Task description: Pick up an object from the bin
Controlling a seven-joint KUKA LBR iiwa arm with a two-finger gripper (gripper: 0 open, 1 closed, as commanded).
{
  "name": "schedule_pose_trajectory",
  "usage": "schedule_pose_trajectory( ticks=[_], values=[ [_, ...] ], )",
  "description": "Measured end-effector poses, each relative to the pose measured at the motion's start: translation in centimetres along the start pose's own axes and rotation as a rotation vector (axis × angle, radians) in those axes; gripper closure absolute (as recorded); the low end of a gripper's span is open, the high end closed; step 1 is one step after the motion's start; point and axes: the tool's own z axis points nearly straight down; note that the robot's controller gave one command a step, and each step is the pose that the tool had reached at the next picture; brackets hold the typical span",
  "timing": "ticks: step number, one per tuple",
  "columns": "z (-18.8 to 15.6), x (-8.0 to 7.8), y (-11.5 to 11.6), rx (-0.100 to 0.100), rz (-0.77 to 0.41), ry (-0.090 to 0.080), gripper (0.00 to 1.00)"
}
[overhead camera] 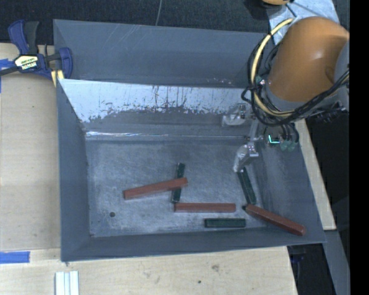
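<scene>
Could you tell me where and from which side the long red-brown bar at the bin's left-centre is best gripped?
I would take the long red-brown flat bar on its left half, coming straight down and closing across its narrow width. Its right end crosses a short dark green stick, while the left half has bare bin floor on both sides.

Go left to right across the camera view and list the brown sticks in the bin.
left brown stick → middle brown stick → right brown stick
</scene>
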Motion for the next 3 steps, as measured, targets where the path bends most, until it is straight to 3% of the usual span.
schedule_pose_trajectory(
  ticks=[1,2,3],
  values=[
    [-0.5,-0.2,0.0,0.001,-0.001,-0.009,0.00],
    [3.6,2.0,3.9,0.002,0.006,-0.016,0.00],
    [6.9,0.2,7.5,-0.001,-0.159,-0.007,0.00]
  ],
)
